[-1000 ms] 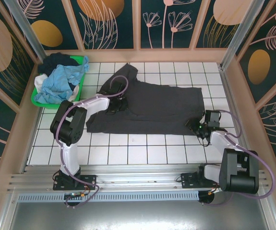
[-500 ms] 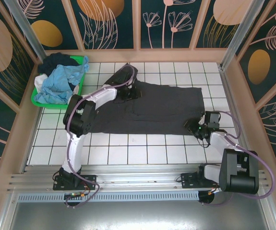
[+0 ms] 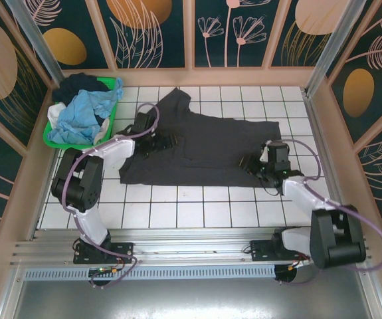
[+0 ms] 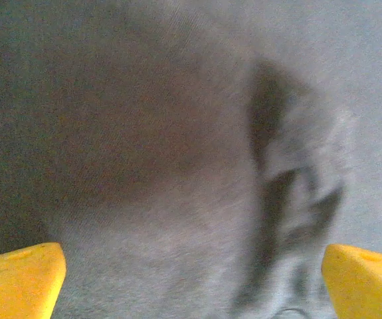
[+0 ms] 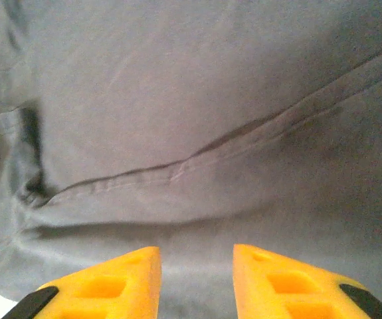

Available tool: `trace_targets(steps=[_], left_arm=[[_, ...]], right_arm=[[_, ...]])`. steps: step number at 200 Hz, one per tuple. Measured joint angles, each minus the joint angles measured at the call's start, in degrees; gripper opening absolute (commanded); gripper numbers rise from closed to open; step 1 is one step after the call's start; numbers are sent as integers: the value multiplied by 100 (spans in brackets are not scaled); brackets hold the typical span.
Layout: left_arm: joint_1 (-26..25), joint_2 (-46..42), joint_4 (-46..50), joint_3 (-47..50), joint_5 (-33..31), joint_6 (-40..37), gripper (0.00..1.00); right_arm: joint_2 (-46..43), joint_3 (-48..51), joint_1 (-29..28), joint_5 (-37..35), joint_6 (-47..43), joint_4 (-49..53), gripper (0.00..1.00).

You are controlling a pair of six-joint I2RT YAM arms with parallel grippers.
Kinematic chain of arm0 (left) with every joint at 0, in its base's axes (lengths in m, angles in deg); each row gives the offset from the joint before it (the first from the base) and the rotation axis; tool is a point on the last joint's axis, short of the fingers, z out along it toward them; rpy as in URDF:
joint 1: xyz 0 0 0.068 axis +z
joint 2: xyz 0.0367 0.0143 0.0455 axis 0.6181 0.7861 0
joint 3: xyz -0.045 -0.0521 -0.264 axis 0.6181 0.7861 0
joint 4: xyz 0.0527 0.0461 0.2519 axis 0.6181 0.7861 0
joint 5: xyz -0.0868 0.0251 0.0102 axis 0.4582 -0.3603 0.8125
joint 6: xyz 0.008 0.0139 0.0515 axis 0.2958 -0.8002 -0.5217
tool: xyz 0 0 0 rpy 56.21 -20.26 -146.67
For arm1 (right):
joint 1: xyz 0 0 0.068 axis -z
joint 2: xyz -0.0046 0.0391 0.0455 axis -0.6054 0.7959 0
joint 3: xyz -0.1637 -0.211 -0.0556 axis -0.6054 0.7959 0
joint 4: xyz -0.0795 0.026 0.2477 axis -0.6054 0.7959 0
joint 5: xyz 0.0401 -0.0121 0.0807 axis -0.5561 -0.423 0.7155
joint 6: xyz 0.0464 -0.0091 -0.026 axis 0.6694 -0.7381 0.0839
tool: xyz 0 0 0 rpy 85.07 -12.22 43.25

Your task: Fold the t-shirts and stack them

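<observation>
charcoal t-shirt point(image 3: 210, 149) lies spread flat on the tiled table point(image 3: 177, 212), its long axis running left to right across our reach. one sleeve points to the far side at the left end, and the straight hem is at the right end. we have the left gripper point(image 4: 191, 272) low over the left, shoulder end, fingers splayed wide and holding nothing, with a wrinkle point(image 4: 290, 199) in the cloth a little to one side. the right gripper point(image 5: 197, 266) sits over the right end by the hem, pointing leftward toward a crease point(image 5: 191, 158). its fingers stand a narrow gap apart, and we cannot tell whether cloth is nipped between them. each arm is nearest its own end, so we judge a fold would carry one end along that axis toward the other. the other shirts point(image 3: 78, 116) sit in the green basket point(image 3: 56, 143), far left, well apart.
</observation>
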Motion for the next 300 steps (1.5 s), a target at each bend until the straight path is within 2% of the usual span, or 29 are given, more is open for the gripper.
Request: trace_targets(steps=[21,43,69,96,128,155,176,207,243,265,300], left_arm=[[57,52,-199,87,-140,-20,98],[186,-61,-487,358,-385,-9,99],[205,-363,-1025,927,-385,52,98],[234,-446,-1445,1207,-376,55,98],[254,-518,-1615,1335,-345,55,99],[361,-612,-1519,1384,-492,52,99],[468,-612,-1139,1191,-721,31,98],[507,-306,-273,4,-1043,-87,98],[507,501,-52,-2046,-1073,-214,98],[505,1650,-70,-3696,-1143,-343,99],[505,3860,282,-6467,-1399,-662,93]], right_arm=[[581,15,160,-192,107,28,31],[483,138,568,-236,304,-22,31],[444,199,1137,-157,452,-37,31],[411,199,1180,-216,564,2,32],[98,199,1311,-739,621,415,34],[-343,175,1543,-1346,564,977,36],[-483,-68,1582,-1377,428,1130,37],[35,-1126,1412,-1290,155,1095,39],[1106,-2352,1185,-1231,-212,863,46],[1963,-3069,1178,-1224,-470,793,45],[3324,-4297,1178,-1244,-848,824,44]])
